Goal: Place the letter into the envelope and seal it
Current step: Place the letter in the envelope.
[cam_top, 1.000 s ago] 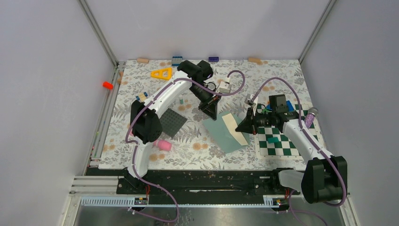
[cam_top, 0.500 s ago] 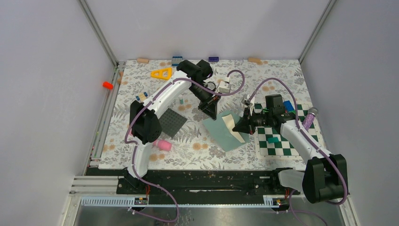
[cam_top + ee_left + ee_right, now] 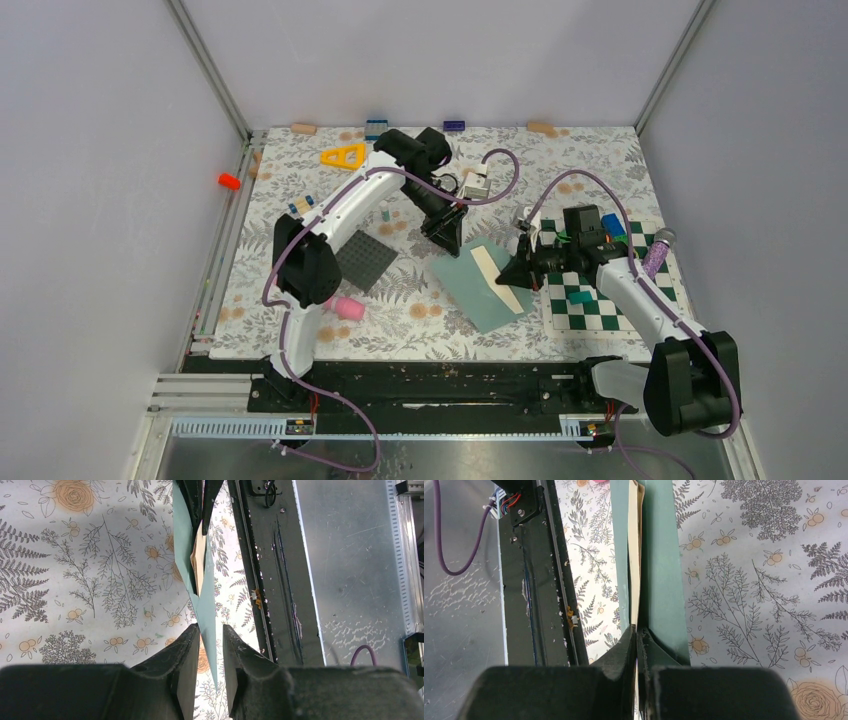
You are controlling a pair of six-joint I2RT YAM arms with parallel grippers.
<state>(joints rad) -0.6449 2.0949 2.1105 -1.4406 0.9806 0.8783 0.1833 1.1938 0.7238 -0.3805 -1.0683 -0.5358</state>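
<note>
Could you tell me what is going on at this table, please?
The robot is filling a flat teal-grey paper envelope. The right tool is shut on a cream paper letter that appears partly tucked into it. The left tool straddles the envelope's far corner, jaws slightly apart. Nothing is sealed yet.

Envelope [image 3: 468, 285]: plain muted teal-grey.
Letter [image 3: 488, 260]: plain cream.
Worktop [image 3: 400, 310]: white, printed with grey ferns and orange flowers.
Mat [image 3: 366, 260]: dark grey.
Board [image 3: 605, 318]: green and white checks.
Triangle [image 3: 343, 156]: yellow.
Left tool [image 3: 446, 240]: black.
Right tool [image 3: 512, 272]: black.
Cables [image 3: 500, 160]: purple.
</note>
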